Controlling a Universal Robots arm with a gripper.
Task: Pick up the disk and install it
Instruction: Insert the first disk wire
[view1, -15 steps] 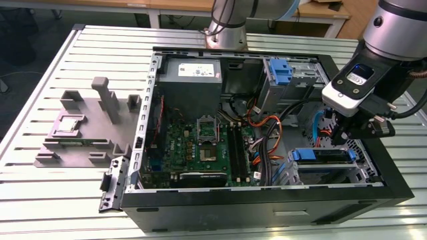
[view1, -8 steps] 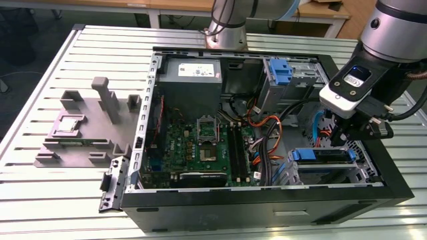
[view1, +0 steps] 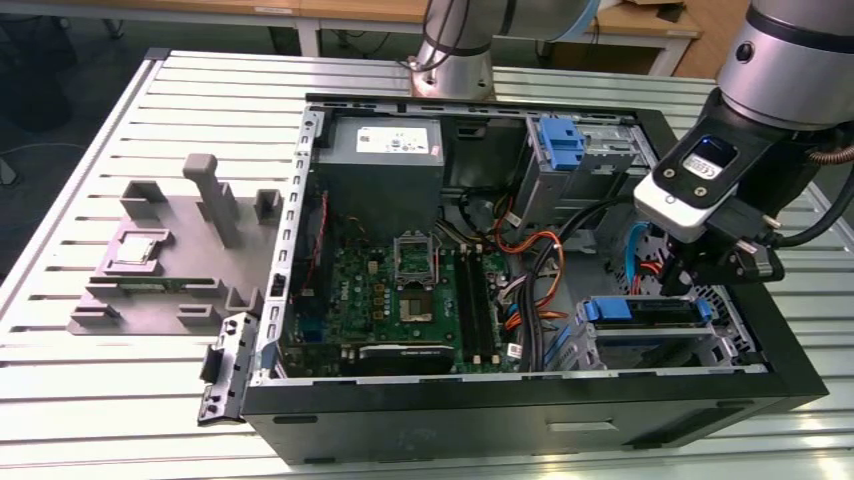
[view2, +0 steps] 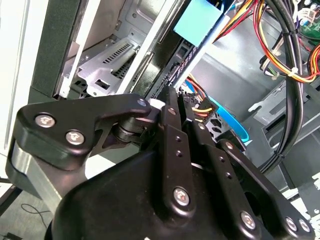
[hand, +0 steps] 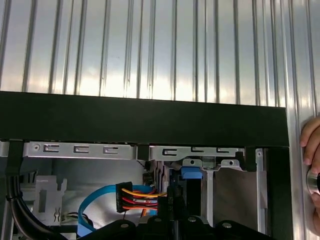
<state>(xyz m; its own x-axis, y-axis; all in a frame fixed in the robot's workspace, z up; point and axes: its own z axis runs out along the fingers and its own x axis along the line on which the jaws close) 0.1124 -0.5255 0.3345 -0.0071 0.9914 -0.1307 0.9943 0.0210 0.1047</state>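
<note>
The disk (view1: 643, 312) sits inside the open computer case, in the drive cage at the exterior view's right. Its blue caddy edge faces up, and it looks level in the bay.
</note>
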